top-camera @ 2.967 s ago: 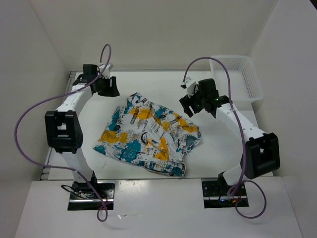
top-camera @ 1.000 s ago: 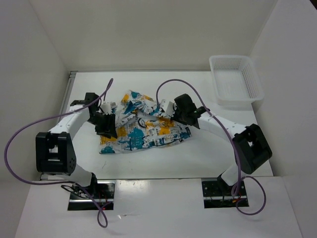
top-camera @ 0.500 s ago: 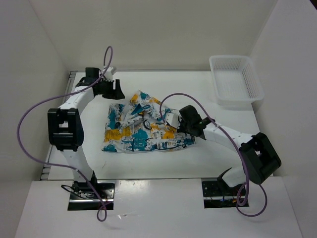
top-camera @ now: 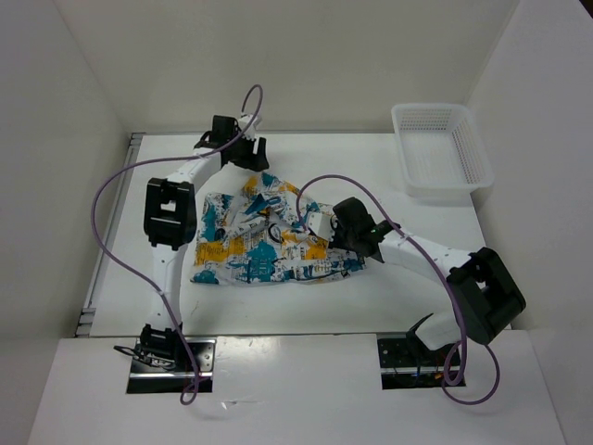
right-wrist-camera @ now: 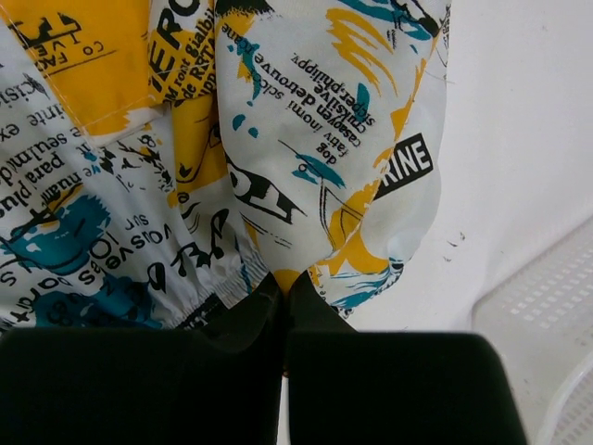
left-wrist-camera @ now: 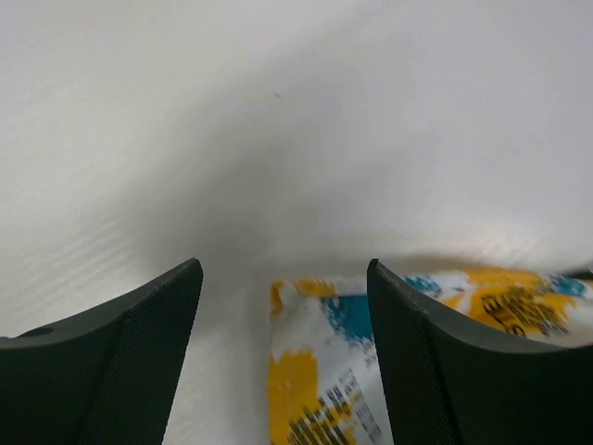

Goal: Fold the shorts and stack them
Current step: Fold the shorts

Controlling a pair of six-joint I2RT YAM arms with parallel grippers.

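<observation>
With right gripper [right-wrist-camera: 283,295] clamped tight, pinches the right-side hem of the shorts [right-wrist-camera: 185,139], presumably anchoring the crumpled half-fold in the middle of the table [top-camera: 306,306], and hangs the left gripper [left-wrist-camera: 283,273] wide and empty over its far corner, likely for a regrasp.

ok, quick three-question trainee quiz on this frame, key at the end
1. True or false: the left gripper is shut on the shorts.
2. The basket sits: A) on the shorts; B) at the table's far right corner; C) upside down.
3. Fill in: the right gripper, tips at the shorts' edge, is ____.
Key: 1 false, left gripper open and empty; 2 B; 3 shut.
</observation>
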